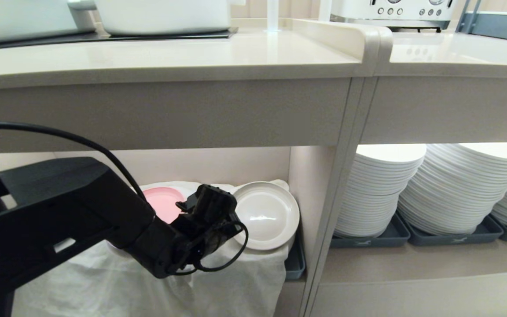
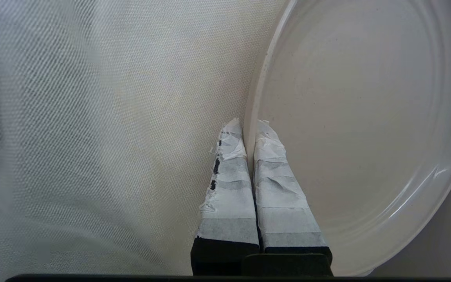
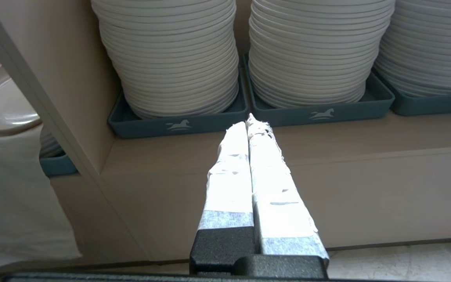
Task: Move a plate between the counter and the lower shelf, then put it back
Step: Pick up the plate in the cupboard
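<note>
Because the plate (image 1: 266,215) lies on the white cloth (image 1: 104,281) in the lower shelf (image 1: 218,165), I log my left gripper (image 2: 249,131) pinched on its rim for lifting, right gripper (image 3: 251,123) clenched empty, parked facing the stacked plates (image 3: 174,58).

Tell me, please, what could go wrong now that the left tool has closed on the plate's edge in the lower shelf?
1. The left tool pinches only the thin rim of the plate, far from its middle, so the plate may tip or slip when lifted.
2. The plate rests on the white cloth; the cloth could drag along and disturb the pink plate beside it.
3. The counter hangs low overhead, so lifting the plate steeply may knock its underside.
</note>
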Robot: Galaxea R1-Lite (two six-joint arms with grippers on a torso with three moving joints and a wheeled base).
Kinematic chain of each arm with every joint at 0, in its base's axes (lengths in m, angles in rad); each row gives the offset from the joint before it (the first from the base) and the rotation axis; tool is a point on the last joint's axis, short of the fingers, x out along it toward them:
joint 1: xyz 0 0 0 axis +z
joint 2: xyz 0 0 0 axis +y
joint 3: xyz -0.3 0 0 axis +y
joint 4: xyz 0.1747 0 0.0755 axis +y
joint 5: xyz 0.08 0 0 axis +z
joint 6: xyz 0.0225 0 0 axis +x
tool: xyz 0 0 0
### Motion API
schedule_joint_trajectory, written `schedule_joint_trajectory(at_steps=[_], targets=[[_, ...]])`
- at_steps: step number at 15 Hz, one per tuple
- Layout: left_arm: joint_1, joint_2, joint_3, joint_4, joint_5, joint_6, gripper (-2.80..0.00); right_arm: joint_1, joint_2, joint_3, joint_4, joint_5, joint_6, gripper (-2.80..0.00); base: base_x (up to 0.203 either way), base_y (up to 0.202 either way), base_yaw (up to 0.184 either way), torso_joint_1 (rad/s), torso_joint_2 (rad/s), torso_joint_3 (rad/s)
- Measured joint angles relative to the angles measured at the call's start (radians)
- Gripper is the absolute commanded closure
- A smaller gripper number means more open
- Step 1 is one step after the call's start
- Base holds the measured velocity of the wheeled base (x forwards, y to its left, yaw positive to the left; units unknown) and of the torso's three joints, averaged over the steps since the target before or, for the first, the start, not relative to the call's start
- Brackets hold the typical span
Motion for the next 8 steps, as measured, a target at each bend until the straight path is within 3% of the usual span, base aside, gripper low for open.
schedule_joint_trajectory(at_steps=[8], targets=[[0.001,-0.023,0.069,-0.008,0.000,-0.005,0.00,0.000,0.000,0.000,0.000,0.000,0.000,0.00,0.000,0.000,0.000,0.000,0.00,0.000]])
